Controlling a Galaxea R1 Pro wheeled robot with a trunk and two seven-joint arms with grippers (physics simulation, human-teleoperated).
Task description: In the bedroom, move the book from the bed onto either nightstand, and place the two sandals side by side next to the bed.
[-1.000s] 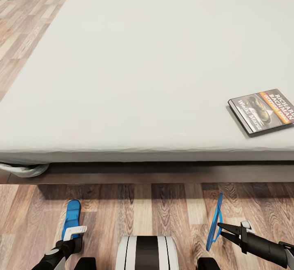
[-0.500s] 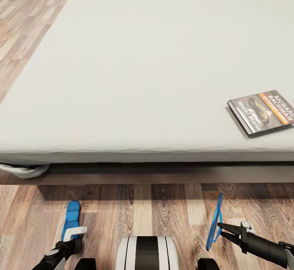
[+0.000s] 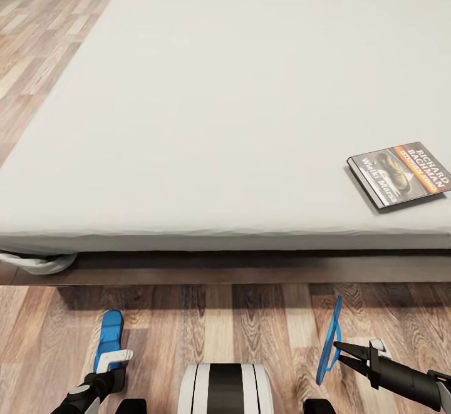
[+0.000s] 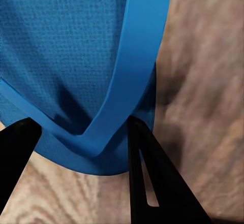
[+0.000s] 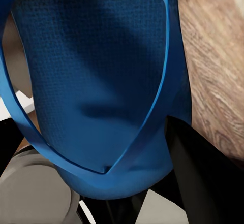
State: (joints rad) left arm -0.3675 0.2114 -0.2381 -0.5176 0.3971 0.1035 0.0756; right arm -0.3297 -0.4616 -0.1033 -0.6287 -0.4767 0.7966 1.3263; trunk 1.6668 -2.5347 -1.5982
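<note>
The book (image 3: 399, 176) lies flat near the right edge of the bed (image 3: 225, 107), cover up. One blue sandal (image 3: 110, 336) is held above the wood floor in front of the bed frame. My left gripper (image 3: 108, 369) holds its near end, its black fingers (image 4: 152, 178) closed on the sandal (image 4: 66, 46) and its strap. The other sandal (image 3: 329, 339) hangs on edge above the floor with my right gripper (image 3: 341, 348) shut on it. In the right wrist view this sandal (image 5: 96, 82) sits against a dark finger (image 5: 203, 178).
The bed's dark wooden frame (image 3: 250, 267) runs across just ahead of both arms. A pale bundle of cloth (image 3: 34, 262) pokes out under its left corner. Wood-plank floor (image 3: 37, 44) continues along the bed's left side. My trunk (image 3: 225, 389) sits between the sandals.
The whole head view has tilted up a little, showing more of the bed's far end. Both arms, the sandals and the book keep their places.
</note>
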